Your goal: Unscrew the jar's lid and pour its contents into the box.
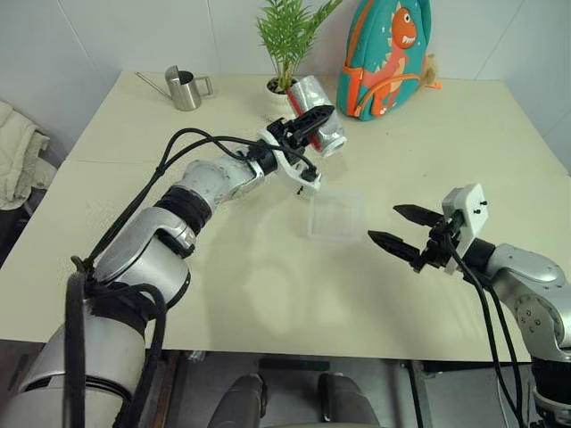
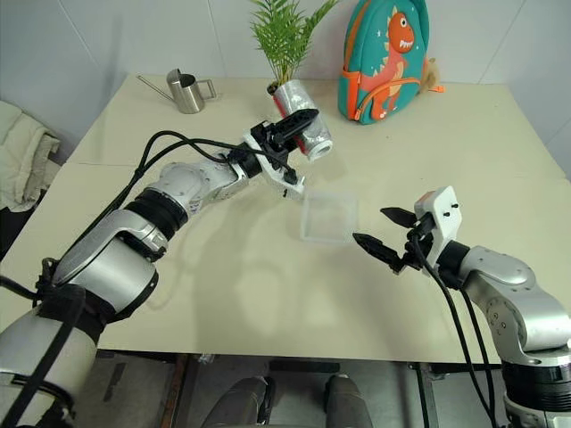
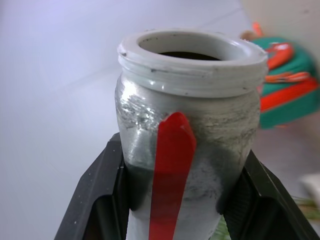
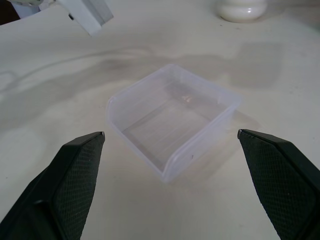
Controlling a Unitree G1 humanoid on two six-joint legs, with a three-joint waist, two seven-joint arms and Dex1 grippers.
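The left arm is reaching forward with its elbow bent, its left gripper (image 1: 311, 122) raised above the table and clamping the jar (image 1: 319, 127) tilted on its side. The right arm is hanging low, its right gripper (image 1: 394, 226) pointing inward, jaws spread wide, holding nothing.

Silver arms (image 1: 147, 254) with black joint bands and looped black cables — white wrist brackets, textured black fingers (image 4: 75, 180).
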